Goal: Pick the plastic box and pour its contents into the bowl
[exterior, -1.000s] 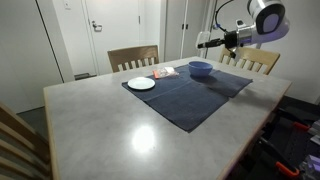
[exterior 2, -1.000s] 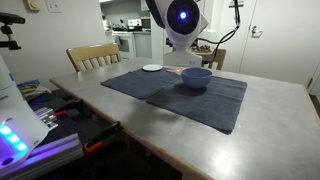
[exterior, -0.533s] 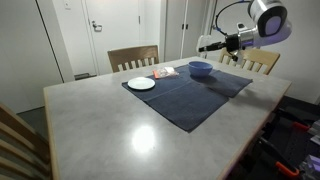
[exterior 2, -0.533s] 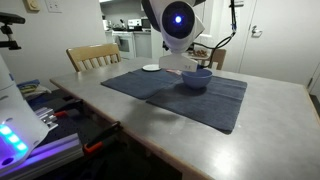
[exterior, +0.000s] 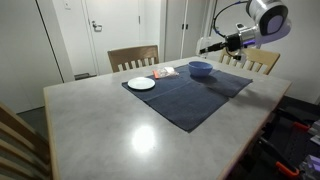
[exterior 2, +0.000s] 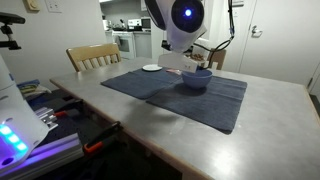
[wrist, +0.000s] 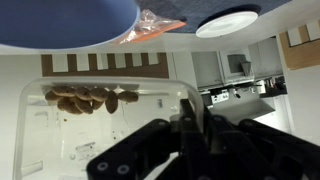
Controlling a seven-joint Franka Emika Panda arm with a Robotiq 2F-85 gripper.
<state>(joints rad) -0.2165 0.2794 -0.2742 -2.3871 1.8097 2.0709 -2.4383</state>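
**Plastic box (wrist: 110,135), in hand**

I have the gripper (wrist: 188,135) clamped on its near wall, raised close by the bowl (wrist: 60,20). Brown pieces (wrist: 85,100) sit at the far end. Probably light, thin-walled, slick, slightly flexible; the rim is the right hold, squeezed gently.

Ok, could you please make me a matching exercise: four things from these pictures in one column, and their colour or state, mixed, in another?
1. plastic box
2. bowl
3. plate
4. cloth

A. white and flat
B. dark fabric, spread out
C. held by the gripper
D. blue and round

Pairs: 1-C, 2-D, 3-A, 4-B
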